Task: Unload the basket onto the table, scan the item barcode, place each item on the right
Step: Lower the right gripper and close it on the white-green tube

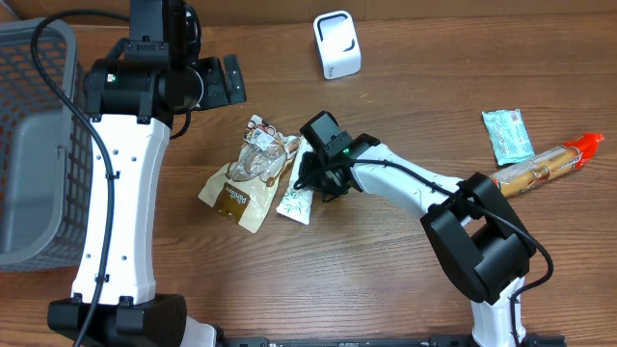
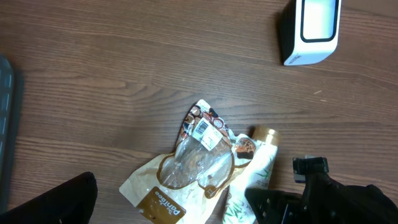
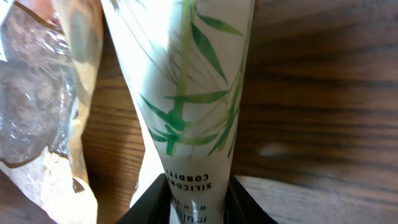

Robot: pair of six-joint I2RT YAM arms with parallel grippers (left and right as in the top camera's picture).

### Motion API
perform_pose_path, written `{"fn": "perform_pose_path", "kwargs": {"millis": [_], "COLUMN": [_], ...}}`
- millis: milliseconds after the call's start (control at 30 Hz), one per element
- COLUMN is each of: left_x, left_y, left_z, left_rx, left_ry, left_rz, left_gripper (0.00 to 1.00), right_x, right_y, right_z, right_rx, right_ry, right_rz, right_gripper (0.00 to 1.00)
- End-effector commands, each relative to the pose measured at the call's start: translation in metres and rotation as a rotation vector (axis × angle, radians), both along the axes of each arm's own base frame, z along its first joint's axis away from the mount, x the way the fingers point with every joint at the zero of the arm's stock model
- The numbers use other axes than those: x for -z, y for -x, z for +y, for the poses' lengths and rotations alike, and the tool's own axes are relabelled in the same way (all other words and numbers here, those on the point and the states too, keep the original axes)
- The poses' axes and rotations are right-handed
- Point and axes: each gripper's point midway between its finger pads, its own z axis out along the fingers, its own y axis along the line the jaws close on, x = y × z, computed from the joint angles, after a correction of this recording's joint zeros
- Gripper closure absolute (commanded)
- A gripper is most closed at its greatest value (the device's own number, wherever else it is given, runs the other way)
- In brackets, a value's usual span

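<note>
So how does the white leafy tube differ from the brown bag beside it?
The tube is slim and white with green leaves; the bag is wider, brown with a clear window. The right gripper pinches the tube; nothing grips the bag. A barcode label shows on the bag, none on the tube. Both lie flat on the table, side by side.

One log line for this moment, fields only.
stage: grasp | right gripper: shut on conditioner tube | left gripper: open, empty | scanner: apart from tube
</note>
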Motion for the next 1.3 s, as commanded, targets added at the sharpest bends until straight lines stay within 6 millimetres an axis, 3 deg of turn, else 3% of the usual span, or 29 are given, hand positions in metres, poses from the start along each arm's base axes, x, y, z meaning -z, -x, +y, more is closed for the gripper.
{"fn": "perform_pose_path", "kwargs": {"millis": [0, 233, 700, 933, 1267], "left_x": [0.000, 0.000, 0.000, 0.000, 0.000], "left_y": [0.001, 0.001, 0.001, 0.001, 0.001], "left_z": [0.003, 0.003, 0.003, 0.003, 0.003], "left_rx": [0.007, 0.007, 0.007, 0.007, 0.007], "left_ry": [-0.021, -0.021, -0.021, -0.021, -0.021], "left_rz": [-0.002, -0.002, -0.002, -0.002, -0.002], "left_gripper": [0.00, 0.00, 0.00, 0.00, 0.01], "right_x": [0.016, 0.011, -0.001, -0.010, -0.009], "right_y": [0.012, 0.016, 0.017, 0.013, 0.013], "right_z": [-0.015, -0.021, -0.068, -0.061, -0.056], "right_rx": [0.006, -0.044, -0.030, -0.075, -0.081], "right_ry": [0.071, 0.112, 0.369, 0.347, 0.316], "right_rz": [0.044, 0.058, 0.061, 0.050, 0.052], "right_gripper": [0.75, 0.74, 0.68, 0.63, 0.96]}}
